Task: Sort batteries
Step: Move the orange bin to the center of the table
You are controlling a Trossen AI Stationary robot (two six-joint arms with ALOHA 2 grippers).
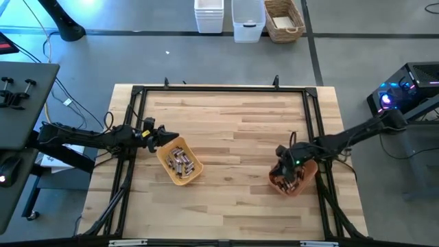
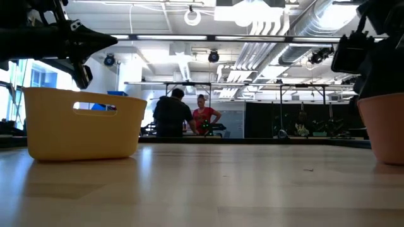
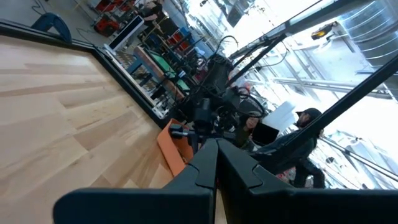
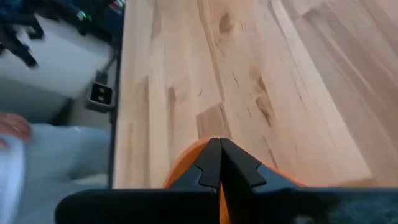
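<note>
Two trays, right end effector [image 1: 287, 171] hiding batteries [image 1: 180, 163]

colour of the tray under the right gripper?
Orange tray, clearest in the high view; the right gripper sits over it.

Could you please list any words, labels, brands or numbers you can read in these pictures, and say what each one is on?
No text can be read in any view.
The yellow tray and the orange tray carry no visible label.
The batteries are too small for any print to be made out.
The white bins beyond the table show no readable marking.
</note>
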